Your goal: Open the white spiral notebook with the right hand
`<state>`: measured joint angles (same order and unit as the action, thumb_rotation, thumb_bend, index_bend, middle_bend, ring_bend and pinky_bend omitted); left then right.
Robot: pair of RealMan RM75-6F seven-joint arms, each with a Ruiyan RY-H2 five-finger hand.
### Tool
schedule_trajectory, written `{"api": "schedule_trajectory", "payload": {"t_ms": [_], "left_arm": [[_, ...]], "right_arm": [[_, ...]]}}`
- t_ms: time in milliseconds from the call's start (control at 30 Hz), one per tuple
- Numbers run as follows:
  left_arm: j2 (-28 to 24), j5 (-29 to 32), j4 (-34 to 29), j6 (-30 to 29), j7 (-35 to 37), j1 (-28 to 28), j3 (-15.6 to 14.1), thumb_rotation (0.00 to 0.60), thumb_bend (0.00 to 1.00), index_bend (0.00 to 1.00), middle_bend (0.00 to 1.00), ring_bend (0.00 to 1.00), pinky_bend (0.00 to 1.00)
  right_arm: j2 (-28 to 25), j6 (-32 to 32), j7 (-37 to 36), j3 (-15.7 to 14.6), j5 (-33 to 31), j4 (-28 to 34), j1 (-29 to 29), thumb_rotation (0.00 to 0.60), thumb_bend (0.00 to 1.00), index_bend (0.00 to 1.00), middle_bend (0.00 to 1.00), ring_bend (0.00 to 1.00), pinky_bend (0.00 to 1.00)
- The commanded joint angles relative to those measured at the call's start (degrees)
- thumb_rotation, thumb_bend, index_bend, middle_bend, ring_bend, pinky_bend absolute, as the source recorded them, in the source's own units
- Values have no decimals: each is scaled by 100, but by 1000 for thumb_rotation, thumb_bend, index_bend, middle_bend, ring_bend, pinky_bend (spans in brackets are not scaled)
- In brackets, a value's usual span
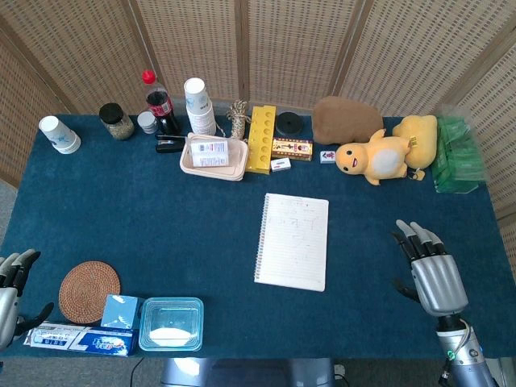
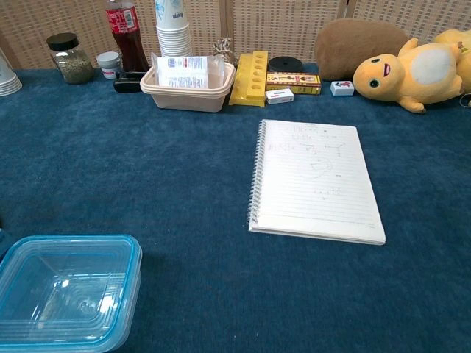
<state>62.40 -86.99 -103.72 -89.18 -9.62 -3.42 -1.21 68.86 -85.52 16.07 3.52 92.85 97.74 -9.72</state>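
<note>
The white spiral notebook [image 1: 293, 240] lies flat in the middle of the blue table, spiral along its left edge, a lined page with faint pencil marks facing up. The chest view shows the same notebook [image 2: 315, 180] just right of centre. My right hand [image 1: 430, 269] hovers at the table's right front, well right of the notebook, fingers spread and holding nothing. My left hand [image 1: 11, 287] sits at the far left front edge, fingers apart and empty. Neither hand appears in the chest view.
A woven coaster [image 1: 89, 290], a blue box [image 1: 122, 311], a tissue pack [image 1: 79, 339] and a clear blue-rimmed container [image 1: 170, 323] sit front left. Cups, a cola bottle [image 1: 161, 105], a jar, a beige tray [image 1: 213, 156], a yellow block [image 1: 260, 139] and plush toys [image 1: 375, 157] line the back.
</note>
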Motion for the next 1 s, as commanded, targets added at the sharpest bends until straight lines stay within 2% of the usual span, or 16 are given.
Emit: {"api": "schedule_trajectory", "payload": {"t_ms": [33,433,533,733,1000], "left_arm": [[2,10,-6,58,47,17,-22,600,200,199,138,94,60],[-279,-193,-191,-105,130,50,37,600,200,197,137,93,60],[-351,-215,-256,-122,108,76,71,600,200,197,137,93,60],[-501,-232,-434,-72,22,160,126,600,200,196,136,93,60],[-535,-145,-524,50,-39,255,174,600,201,196,136,93,59]], "right_arm": [[20,-1,7,-6,16,-11,0,600,167,183,169,131,209],[337,132,-416,-58,455,-296,-252,600,163,178,167,129,210],[570,283,-497,-64,578,-484,-413,600,156,176,164,119,209],[1380,814,-655,-32,699,-1150,-895,600,142,166,157,100,207],[2078,976,-549,13,729,-2006,-1186,600,112,147,151,75,199]]}}
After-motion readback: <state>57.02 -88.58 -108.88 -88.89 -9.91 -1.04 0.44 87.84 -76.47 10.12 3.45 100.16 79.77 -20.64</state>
